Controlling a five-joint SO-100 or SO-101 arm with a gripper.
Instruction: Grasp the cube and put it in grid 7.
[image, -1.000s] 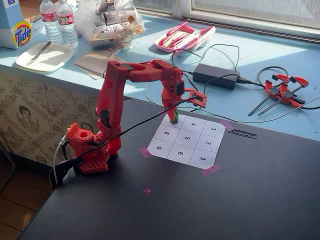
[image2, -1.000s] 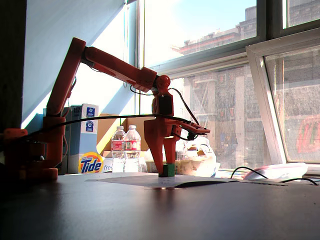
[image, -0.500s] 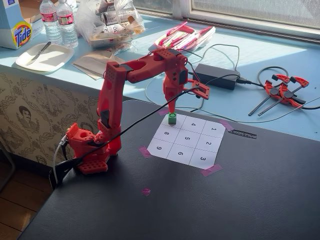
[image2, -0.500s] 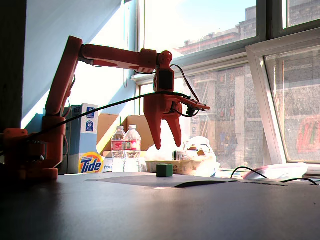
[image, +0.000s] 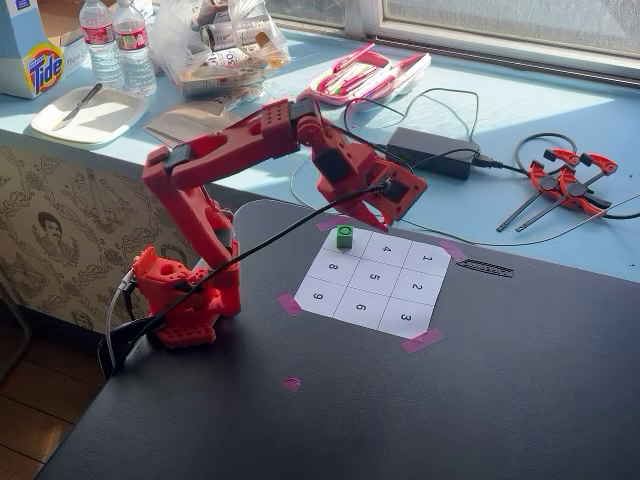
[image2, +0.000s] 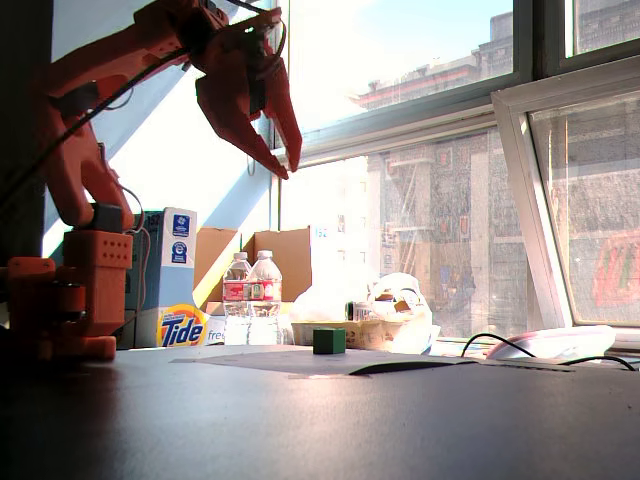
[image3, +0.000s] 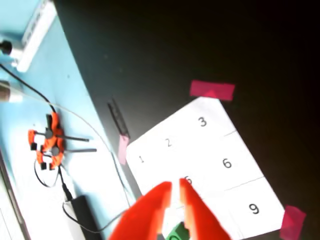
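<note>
The small green cube (image: 344, 236) rests on grid 7 (image: 357, 246), the far-left corner cell of the numbered sheet, and nothing holds it. It also stands alone on the paper in the low fixed view as the cube (image2: 329, 340). My red gripper (image: 372, 216) hangs above and just beyond it, pulled back and raised high (image2: 290, 170). In the wrist view the gripper (image3: 175, 184) has a narrow gap between its fingertips with nothing in it, and the cube (image3: 176, 234) peeks out far below at the bottom edge.
Cells 1 to 6, 8 and 9 of the sheet (image: 375, 280) are bare, with pink tape (image: 421, 340) at the corners. Behind the black table lie a power brick (image: 432, 152) with cables, red clamps (image: 565, 178), bottles (image: 115, 40) and a plate (image: 88, 113).
The gripper let go of the cube on cell 7, rose, then swung up and back toward the base with its jaws narrowing. The cube stayed put.
</note>
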